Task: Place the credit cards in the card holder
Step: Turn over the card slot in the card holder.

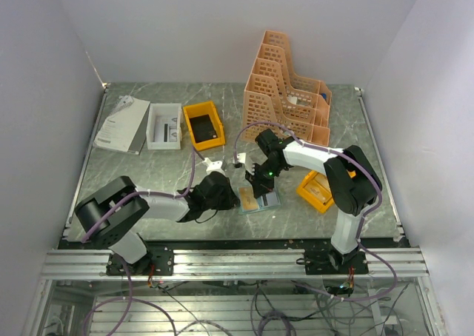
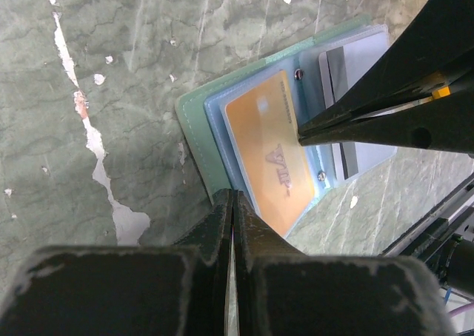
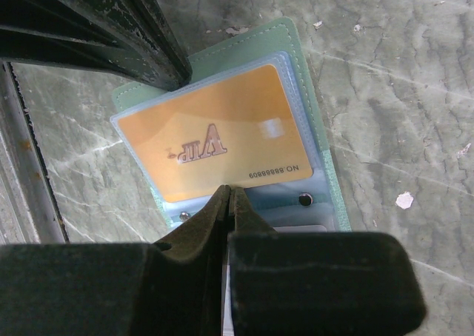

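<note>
The card holder [image 1: 261, 200] lies open and flat on the table, with its grey-green cover [image 2: 198, 132] underneath and bluish clear sleeves on top. An orange credit card [image 2: 270, 147] marked VIP [image 3: 215, 132] sits in one sleeve. A pale card with a dark stripe [image 2: 354, 62] lies in the other half. My left gripper [image 2: 234, 195] is shut, with its tips resting at the cover's edge beside the orange card. My right gripper [image 3: 231, 192] is also shut, and its tips touch the orange card's long edge near the holder's middle. Neither pair of fingers has anything between it.
One orange-yellow bin [image 1: 204, 125] stands behind the holder and another [image 1: 317, 190] stands just to its right. A white box [image 1: 164, 126] and papers [image 1: 122, 125] lie at the back left. A peach file rack [image 1: 285, 88] stands at the back.
</note>
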{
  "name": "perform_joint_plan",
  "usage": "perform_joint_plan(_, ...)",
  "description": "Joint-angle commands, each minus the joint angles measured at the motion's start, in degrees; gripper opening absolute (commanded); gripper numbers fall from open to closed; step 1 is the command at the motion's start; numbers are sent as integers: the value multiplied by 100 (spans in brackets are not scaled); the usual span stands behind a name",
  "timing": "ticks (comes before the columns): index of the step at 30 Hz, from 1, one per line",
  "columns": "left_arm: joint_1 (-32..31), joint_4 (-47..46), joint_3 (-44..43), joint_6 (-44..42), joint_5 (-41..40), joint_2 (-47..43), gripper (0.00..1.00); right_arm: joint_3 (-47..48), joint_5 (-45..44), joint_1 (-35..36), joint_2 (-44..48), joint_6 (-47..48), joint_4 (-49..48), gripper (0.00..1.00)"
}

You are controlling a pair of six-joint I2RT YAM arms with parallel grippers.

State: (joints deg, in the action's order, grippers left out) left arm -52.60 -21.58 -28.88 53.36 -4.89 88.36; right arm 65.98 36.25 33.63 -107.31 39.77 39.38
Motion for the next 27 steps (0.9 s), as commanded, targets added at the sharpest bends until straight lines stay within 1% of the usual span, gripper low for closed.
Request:
perform_joint_plan(1, 19, -223, -162, -54, 137, 100, 7, 43, -188, 56, -150, 34, -40, 0)
perform_joint_plan(9, -3, -271, -196, -76, 185, 112, 7, 48, -180, 56, -150, 32, -42, 0)
perform_joint_plan(16, -39, -284, -234, -128, 237, 118, 8, 53, -186, 61, -120, 14, -52, 4)
perform_joint_plan(19, -50, -303, -241, -116, 262, 137, 16, 39, -197, 58, -76, -3, -82, 8)
perform_joint_plan(22, -71, -307, -249, -116, 251, 124, 23, 38, -199, 59, -54, -13, -92, 9)
perform_joint_plan(27, -91, -295, -242, -116, 245, 73, 28, 47, -189, 59, -33, -13, -79, 9)
